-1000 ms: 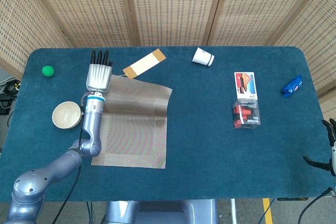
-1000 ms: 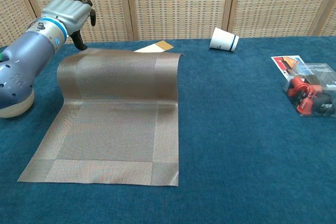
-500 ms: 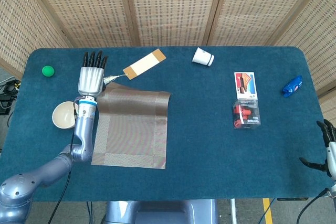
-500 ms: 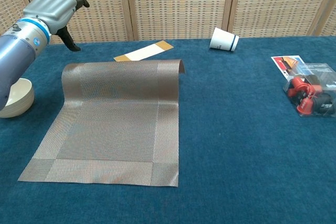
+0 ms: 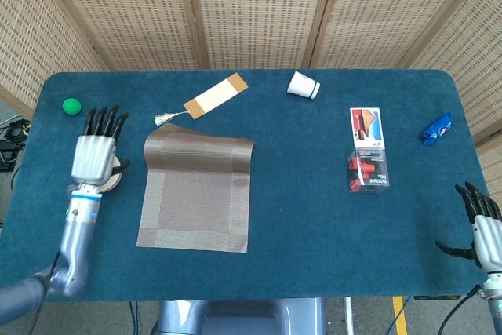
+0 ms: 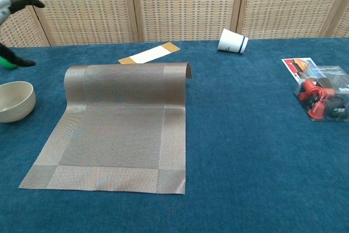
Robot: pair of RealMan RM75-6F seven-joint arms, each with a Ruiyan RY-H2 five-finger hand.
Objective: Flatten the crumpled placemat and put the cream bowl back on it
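1. Overhead, the left hand (image 5: 94,155) hovered over the left part of the blue desk (image 5: 314,194), fingers spread and pointing away from the robot, holding nothing; it sat directly above the cream bowl (image 6: 15,101), which the head view mostly hid.
2. From the chest view the bowl stood upright on the desk, just left of the placemat (image 5: 198,188) and apart from it.
3. The brown woven placemat lay mostly flat — its near edge and sides rested on the desk, while the far edge curled up and over in a low roll.
4. Beyond that curled edge lay a tan-and-white card strip (image 5: 216,95) with a small tassel (image 5: 163,121) at its near end.
5. A green ball (image 5: 71,105) sat near the far left corner, and a white paper cup (image 5: 303,85) lay on its side further right.
6. On the right half, a printed card (image 5: 366,128) lay touching a clear packet of red items (image 5: 367,171); a blue wrapped object (image 5: 437,129) rested near the right edge.
7. The right hand (image 5: 480,227) hung at the near right corner, over the desk's edge — fingers apart, empty.
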